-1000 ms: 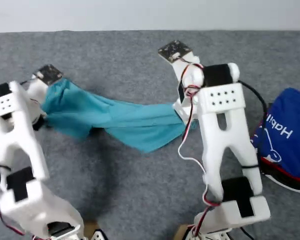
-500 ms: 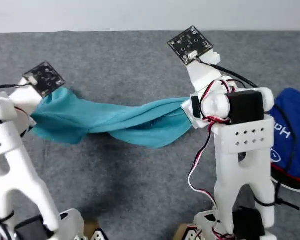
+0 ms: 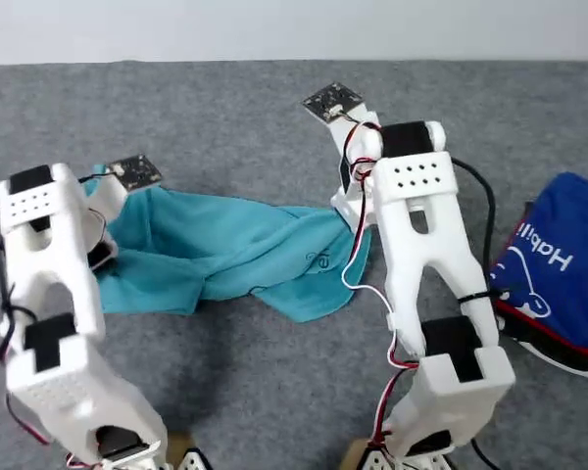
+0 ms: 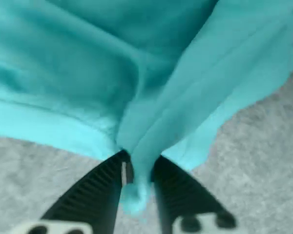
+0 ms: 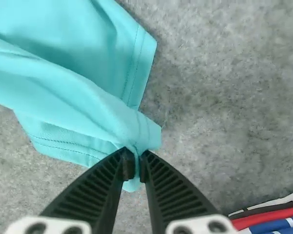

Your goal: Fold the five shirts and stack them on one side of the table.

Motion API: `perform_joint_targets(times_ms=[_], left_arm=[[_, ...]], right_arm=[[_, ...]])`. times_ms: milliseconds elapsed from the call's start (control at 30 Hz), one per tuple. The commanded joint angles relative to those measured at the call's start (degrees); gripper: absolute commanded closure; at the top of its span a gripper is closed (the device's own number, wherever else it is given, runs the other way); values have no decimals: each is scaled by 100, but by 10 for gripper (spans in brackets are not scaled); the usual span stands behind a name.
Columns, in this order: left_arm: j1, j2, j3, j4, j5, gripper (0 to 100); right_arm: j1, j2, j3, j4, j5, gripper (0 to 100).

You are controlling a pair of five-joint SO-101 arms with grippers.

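1. Grey felt covers the bench [image 3: 225, 108] from edge to edge, with a pale wall band behind its far side.
2. I find the teal shirt [image 3: 225, 250] across the middle of the bench, between the two arms. It is rumpled and slack, most of it resting on the felt, with a small printed mark facing up near its right end.
3. Left pincer [image 4: 140, 158]: jaws clamped on a bunched fold at the shirt's left end. A tuft of cloth pokes out between them.
4. Right pincer [image 5: 135, 155]: jaws closed tight on a hemmed corner at the shirt's right end, raised well over the felt.
5. Judgement: the two-ended hold is there to control the garment's span, so that it can be laid out flat before any fold. The sag in the middle suggests the arms stand closer together than the cloth is long.
6. A blue shirt [image 3: 559, 259] sits at the right edge of the bench, on top of fabric with red and white trim. It lies beside the right arm and apart from the teal shirt. I take that edge to be the stacking side.
7. Risk noted: both holds are narrow pinches on gathered cloth, and a hard pull could strip either one.
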Motion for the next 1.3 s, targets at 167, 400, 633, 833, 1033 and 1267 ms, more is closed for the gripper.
perform_joint_targets(times_ms=[167,400,633,833,1033,1267], left_arm=[[35,220,-1385,545,211,813],[-308,-18,-2158,1292,202,844],[-360,-1556,-84,1284,-519,868],[-378,-2409,1780,413,-870,866],[-510,-2066,2721,-1679,-721,819],[-475,-1248,2730,-2699,-325,781]], right_arm=[[180,-13,-273,-31,53,989],[295,-40,-273,145,53,989],[295,-13,-273,171,35,989],[295,-13,-273,171,35,989],[295,-4,-273,171,35,989],[295,4,-273,171,44,989]])
